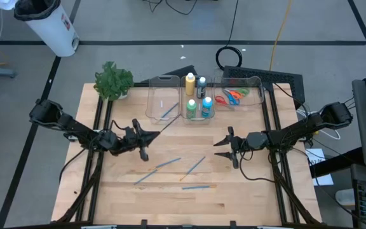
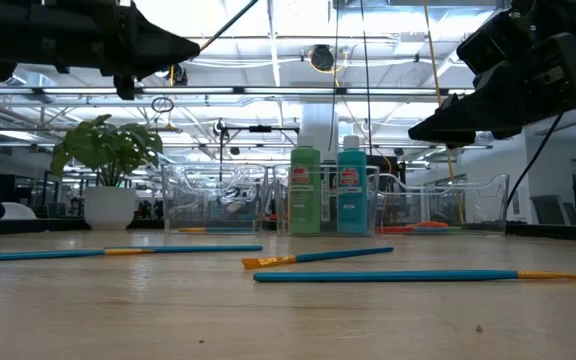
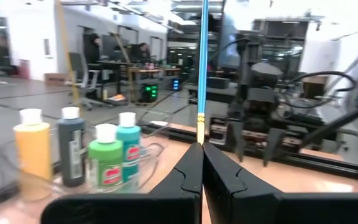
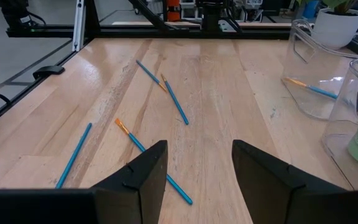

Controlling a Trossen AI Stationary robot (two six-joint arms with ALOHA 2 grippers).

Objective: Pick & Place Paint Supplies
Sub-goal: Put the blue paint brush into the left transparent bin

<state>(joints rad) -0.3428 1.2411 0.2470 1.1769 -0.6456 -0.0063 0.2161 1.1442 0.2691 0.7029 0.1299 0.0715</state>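
Observation:
My left gripper (image 1: 146, 136) hovers over the table's left middle, shut on a thin blue paintbrush (image 3: 202, 62) that sticks out past its fingertips. My right gripper (image 1: 225, 147) hovers over the right middle, open and holding nothing. Several more blue paintbrushes (image 1: 168, 164) lie flat on the wood between and in front of the arms, and they also show in the right wrist view (image 4: 175, 102). Yellow (image 1: 190, 81), dark (image 1: 201, 84), green (image 1: 191, 108) and blue (image 1: 206, 107) paint bottles stand in the middle clear bin. Scissors (image 1: 234, 95) lie in the right bin. One brush (image 1: 168, 111) lies in the left bin. My left gripper pinches the paintbrush between its two shut fingers (image 3: 185, 171) at the orange-banded end (image 3: 201, 127). The fingers reach in from the table's left, and the brush runs on in line with them. It is lifted clear and slants up toward the far right (image 2: 230, 22).
Three clear bins (image 1: 154, 89) stand in a row at the far middle of the table. A potted green plant (image 1: 113, 81) sits at the far left corner. Black frame rails run along both table sides. Bare wood lies toward the near edge.

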